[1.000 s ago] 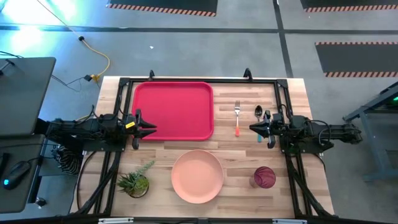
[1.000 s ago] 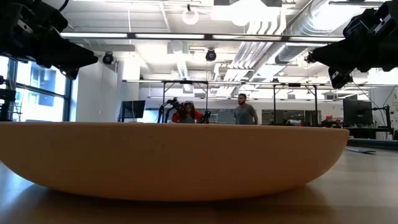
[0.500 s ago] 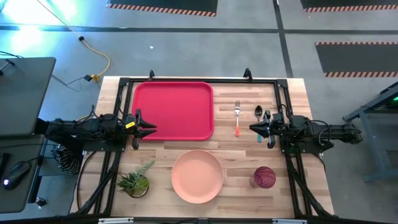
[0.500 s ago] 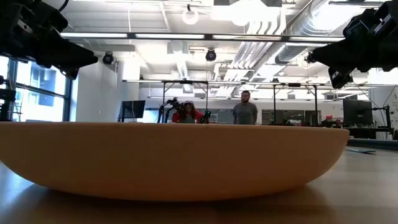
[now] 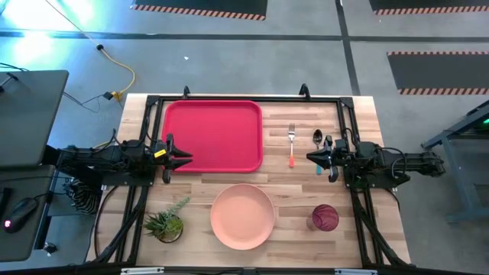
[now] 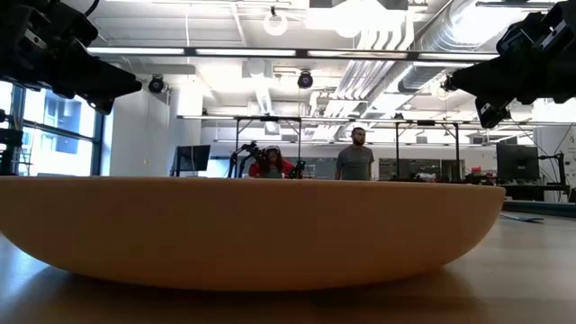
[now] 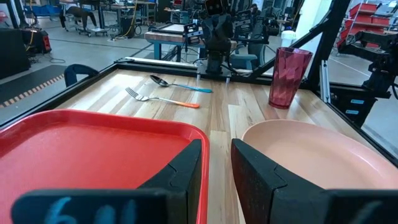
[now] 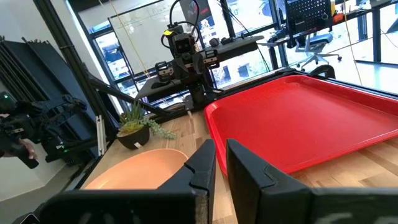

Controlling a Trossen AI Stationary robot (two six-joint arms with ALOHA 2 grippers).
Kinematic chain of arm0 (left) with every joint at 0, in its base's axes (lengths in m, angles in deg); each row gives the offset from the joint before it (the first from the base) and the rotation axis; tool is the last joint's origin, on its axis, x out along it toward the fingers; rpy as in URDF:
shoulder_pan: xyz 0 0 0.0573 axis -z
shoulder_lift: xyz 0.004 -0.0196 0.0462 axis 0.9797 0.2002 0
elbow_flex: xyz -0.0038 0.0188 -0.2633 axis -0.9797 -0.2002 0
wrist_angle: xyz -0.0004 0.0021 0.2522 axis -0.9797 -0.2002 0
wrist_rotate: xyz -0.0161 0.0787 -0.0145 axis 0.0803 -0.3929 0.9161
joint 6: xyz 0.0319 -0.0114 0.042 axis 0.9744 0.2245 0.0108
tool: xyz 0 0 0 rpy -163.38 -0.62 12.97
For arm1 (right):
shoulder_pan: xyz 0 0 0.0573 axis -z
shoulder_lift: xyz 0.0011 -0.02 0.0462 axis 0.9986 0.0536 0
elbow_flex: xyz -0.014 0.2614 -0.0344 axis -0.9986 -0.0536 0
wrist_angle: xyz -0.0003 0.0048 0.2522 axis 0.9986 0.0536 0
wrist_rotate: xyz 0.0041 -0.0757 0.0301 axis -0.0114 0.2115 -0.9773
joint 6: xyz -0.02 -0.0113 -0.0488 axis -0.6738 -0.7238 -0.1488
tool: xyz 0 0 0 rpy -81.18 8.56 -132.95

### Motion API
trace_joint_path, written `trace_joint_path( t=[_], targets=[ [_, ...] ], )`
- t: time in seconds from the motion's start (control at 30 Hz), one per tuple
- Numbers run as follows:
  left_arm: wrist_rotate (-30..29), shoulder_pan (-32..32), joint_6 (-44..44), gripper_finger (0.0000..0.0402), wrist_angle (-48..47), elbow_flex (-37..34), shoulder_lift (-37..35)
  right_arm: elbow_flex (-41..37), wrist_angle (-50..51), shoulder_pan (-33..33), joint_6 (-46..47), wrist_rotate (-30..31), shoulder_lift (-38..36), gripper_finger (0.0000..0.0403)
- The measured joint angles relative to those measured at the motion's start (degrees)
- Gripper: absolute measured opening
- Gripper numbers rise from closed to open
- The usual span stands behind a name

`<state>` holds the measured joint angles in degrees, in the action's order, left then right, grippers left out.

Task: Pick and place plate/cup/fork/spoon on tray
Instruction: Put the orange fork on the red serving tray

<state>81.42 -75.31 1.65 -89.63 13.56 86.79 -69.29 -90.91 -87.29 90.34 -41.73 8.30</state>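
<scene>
The tray [image 5: 213, 136] lies empty at the far left part of the table [image 5: 359, 114], and none of the 4 items is on it yet. The plate [image 5: 242, 216] sits just in front of the tray's near right corner, apart from it; the cup [image 5: 324, 218] stands upright well to the right of the tray, beyond the plate; the fork [image 5: 291, 144] lies just right of the tray, handle toward the near side, and the spoon [image 5: 317, 145] lies parallel a little farther right. The left gripper [image 5: 177, 157] hovers over the tray's left edge with its fingers [image 7: 181, 176] apart by a narrow gap, holding nothing. The right gripper [image 5: 315, 158] hangs just over the spoon's blue handle, fingers [image 8: 247, 170] likewise a little apart and empty. A plant [image 5: 166, 224] stands in front of the tray's near left corner, clear of the work. The plate looks stiff, light and smooth; its shallow rim is the only hold, so a pinch at the edge nearest the tray seems best, and it may tip if gripped shallowly. The cup looks like thin hard plastic, light and slick; take it across the wall or over the lip. Fork and spoon are slim, rigid and lie flat, so fingers must come down to the wood and close across the handle near its middle, or they may skid away. 2 people stand in the room behind.
</scene>
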Motion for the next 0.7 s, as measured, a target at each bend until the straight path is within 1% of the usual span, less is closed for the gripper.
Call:
trace_joint_path(
  t=[0.2, 0.4, 0.6, 0.7],
  targets=[
    [-0.66, 0.00, -0.03, 0.0076, 0.02, 0.01, 0.01, 0.00, 0.00, -0.01, 0.00, 0.00, 0.01, 0.0030],
    [-1.55, 0.02, -5.74, 0.0076, 0.12, -0.01, 0.00, 0.00, 0.00, -0.02, 0.01, 0.00, 0.01, 0.0030],
    [-6.54, 0.00, -12.35, 0.0076, 1.10, -0.01, 0.01, 0.01, -0.04, -0.01, 0.56, 0.00, 0.00, 0.0030],
    [-9.79, 0.00, -16.43, 0.0076, 1.81, 0.00, -0.01, -0.01, -0.18, -0.02, 5.60, 0.20, 0.02, 0.0030]
  ],
)
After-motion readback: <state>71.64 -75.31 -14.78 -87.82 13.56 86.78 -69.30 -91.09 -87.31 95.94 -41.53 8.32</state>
